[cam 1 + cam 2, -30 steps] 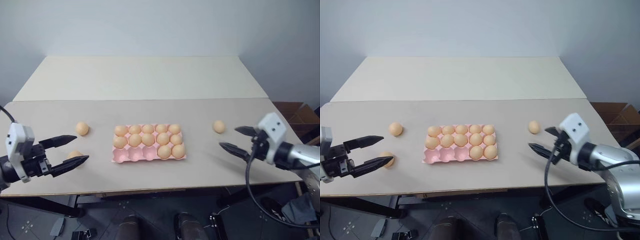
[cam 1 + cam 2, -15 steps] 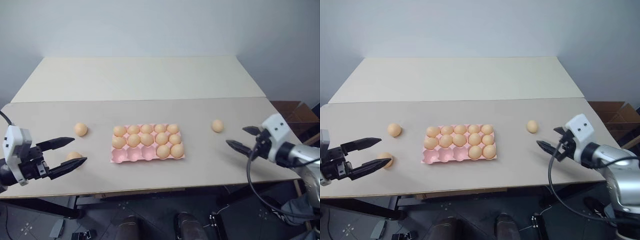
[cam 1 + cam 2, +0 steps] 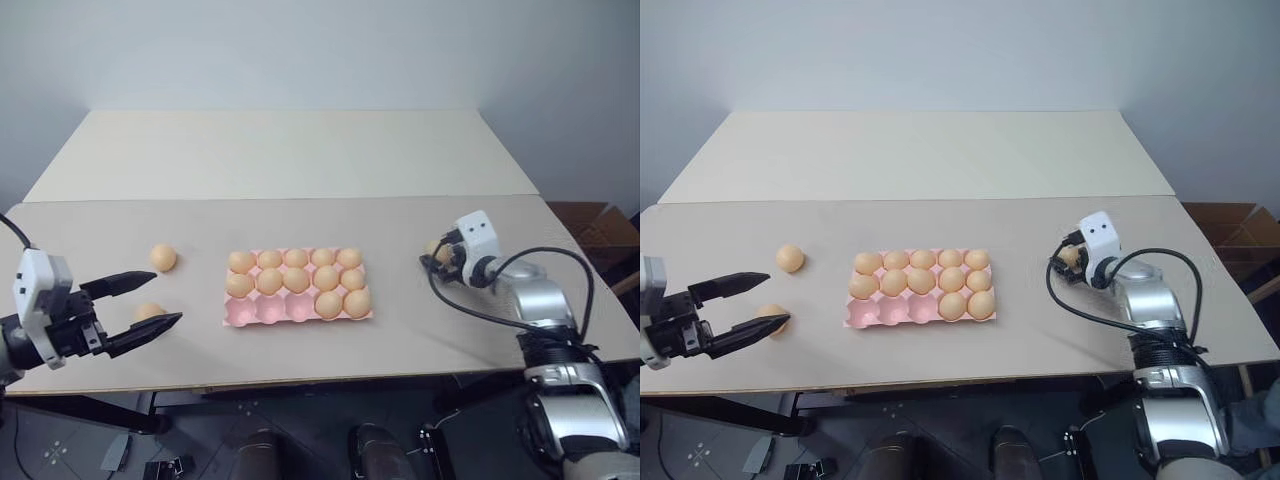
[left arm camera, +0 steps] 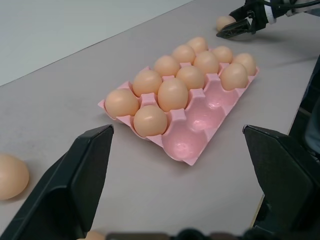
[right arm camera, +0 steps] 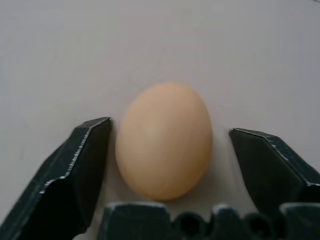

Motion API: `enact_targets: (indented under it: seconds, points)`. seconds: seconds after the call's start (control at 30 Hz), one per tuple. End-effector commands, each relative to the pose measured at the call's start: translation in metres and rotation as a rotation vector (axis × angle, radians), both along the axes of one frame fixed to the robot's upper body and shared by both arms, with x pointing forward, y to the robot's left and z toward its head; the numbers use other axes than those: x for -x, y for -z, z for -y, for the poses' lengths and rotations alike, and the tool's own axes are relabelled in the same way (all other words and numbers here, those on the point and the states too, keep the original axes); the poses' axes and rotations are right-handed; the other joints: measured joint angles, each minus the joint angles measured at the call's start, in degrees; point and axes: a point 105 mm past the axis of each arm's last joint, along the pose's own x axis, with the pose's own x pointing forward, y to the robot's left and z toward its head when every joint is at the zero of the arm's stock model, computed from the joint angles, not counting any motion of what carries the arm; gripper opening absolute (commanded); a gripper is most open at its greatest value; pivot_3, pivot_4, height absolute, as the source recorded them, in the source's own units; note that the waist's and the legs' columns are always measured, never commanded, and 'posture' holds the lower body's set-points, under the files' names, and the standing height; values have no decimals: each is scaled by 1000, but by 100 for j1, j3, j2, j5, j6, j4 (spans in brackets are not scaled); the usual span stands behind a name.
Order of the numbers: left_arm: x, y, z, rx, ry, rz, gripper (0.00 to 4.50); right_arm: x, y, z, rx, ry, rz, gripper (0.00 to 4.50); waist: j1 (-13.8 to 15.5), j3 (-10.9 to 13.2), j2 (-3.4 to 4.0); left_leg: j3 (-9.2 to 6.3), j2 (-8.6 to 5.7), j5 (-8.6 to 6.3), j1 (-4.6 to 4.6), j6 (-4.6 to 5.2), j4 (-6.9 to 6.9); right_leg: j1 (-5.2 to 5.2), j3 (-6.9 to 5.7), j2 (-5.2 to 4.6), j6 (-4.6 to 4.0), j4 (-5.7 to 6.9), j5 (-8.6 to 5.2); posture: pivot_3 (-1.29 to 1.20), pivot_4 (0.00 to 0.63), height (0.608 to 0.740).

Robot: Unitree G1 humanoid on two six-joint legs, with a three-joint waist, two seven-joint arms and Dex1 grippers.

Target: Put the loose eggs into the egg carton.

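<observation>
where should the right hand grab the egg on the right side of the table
Across its wide middle, one finger on each long side. The egg lies on the table between the right hand's open fingers already, so closing in from the near side looks best.

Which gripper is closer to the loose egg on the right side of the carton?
Right. The right gripper brackets that egg, fingers either side, not closed. The left gripper hovers far across the egg carton.
</observation>
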Motion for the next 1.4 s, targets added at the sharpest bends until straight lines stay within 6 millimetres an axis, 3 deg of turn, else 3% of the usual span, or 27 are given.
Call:
enact_targets:
  seconds: [0.03,0.17,0.3,0.5,0.63,0.83,0.9,1.17,1.27,1.4]
  points:
    - [3,-8,2,-15,10,44,4500,-6,-16,3,-10,20,78,3209,-3,0,0,-1,1,0,1,0,0,1,-1,0,0,0,1,0,150,740]
    - [3,-9,3,-18,14,44,4500,-2,-28,-8,-16,-17,125,1939,-7,0,1,-1,2,1,5,-1,0,2,0,2,0,6,1,0,150,740]
    - [3,-9,3,-19,19,41,4500,13,-50,-37,-1,-116,189,1939,-4,0,1,-3,4,1,3,0,-1,-1,-2,3,0,7,-1,0,150,740]
    - [3,-9,8,-17,43,37,4500,60,-78,-132,-68,-436,241,1939,-64,0,2,-5,11,1,6,-1,-4,-6,-1,7,-2,14,-1,0,150,740]
    - [1,-8,9,-19,46,33,4500,94,-74,-192,-113,-631,211,1939,-47,-1,2,-8,11,2,8,-4,-4,-7,-5,8,-5,22,-3,0,150,740]
    - [0,-7,12,-23,55,38,4500,111,-54,-229,-58,-741,147,1939,13,-2,0,-5,2,4,1,-6,-4,-10,-7,-3,-9,14,-4,0,150,740]
    - [-1,-7,12,-23,54,43,4500,113,-50,-233,-42,-753,136,1939,12,-2,0,-3,2,4,0,-7,-4,-12,-6,-4,-9,14,-4,0,150,740]
    - [0,-8,14,-21,57,46,4500,114,-52,-238,-37,-783,128,4483,7,-2,-1,-5,5,4,1,-7,-4,-17,-10,1,-13,22,-6,0,150,740]
    - [0,-7,15,-18,58,46,4500,114,-68,-227,-53,-785,174,4483,7,-2,-1,-5,5,4,1,-7,-4,-18,-10,1,-13,23,-6,0,150,740]
    - [5,-6,11,-17,47,35,4500,108,-89,-196,-79,-753,247,4483,26,-2,-1,-5,3,4,-3,-7,-4,-18,-10,-1,-11,18,-6,0,150,740]
